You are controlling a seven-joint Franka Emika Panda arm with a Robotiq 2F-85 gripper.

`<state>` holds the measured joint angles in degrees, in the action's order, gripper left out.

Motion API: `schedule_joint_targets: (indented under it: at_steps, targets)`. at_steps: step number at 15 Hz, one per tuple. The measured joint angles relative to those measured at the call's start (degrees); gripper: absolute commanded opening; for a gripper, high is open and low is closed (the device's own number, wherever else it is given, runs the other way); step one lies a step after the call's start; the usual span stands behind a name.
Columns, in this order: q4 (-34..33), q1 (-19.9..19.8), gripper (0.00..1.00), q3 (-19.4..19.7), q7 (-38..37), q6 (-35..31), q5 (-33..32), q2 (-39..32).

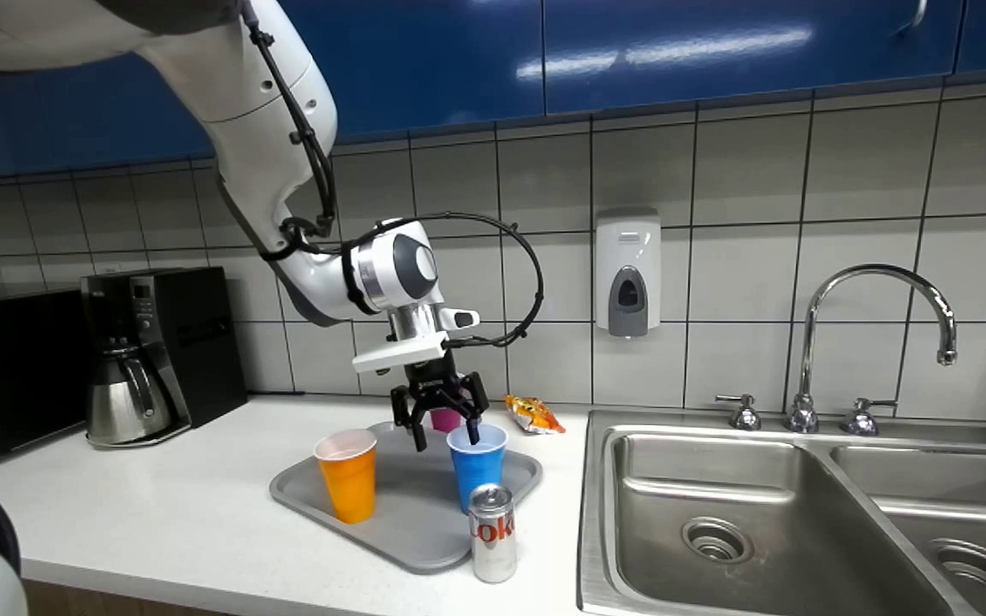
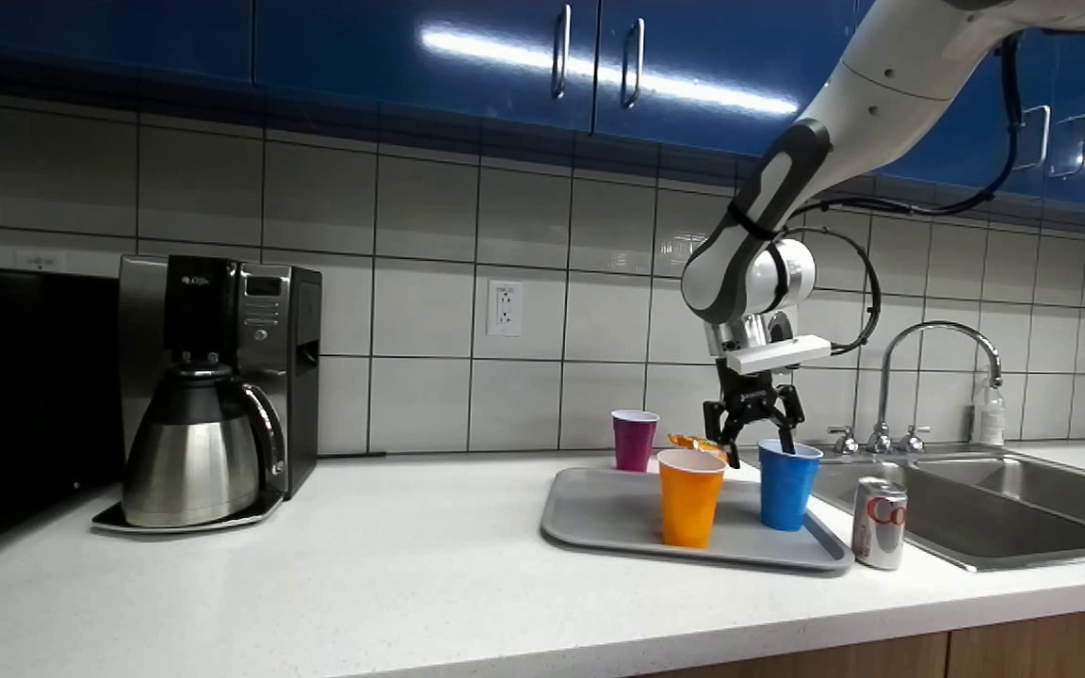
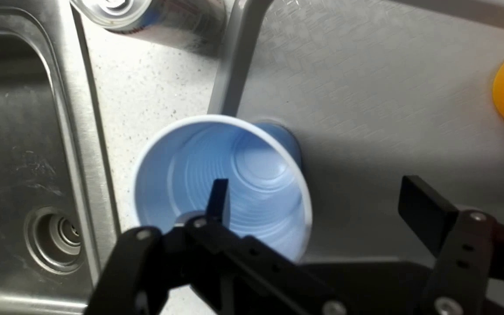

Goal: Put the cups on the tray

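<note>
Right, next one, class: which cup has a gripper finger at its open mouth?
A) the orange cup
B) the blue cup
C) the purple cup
B: in the wrist view one finger of the open gripper shows against the inside of the blue cup, and the opposite finger stands outside its rim.

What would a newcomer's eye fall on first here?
Likely the open pincer, one finger inside the blue cup on the grey tray. Then the orange cup, standing on that same tray, and the silver can between tray and sink. Glossy blue cabinets above also stand out.
</note>
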<state>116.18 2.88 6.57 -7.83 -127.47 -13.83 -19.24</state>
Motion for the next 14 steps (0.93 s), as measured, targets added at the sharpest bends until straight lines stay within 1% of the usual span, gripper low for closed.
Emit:
schedule_joint_targets:
  at_steps: [14]
  targets:
    - [-5.57, 0.0, 1.0, -0.2, 0.0, 0.36, 0.34, 0.59]
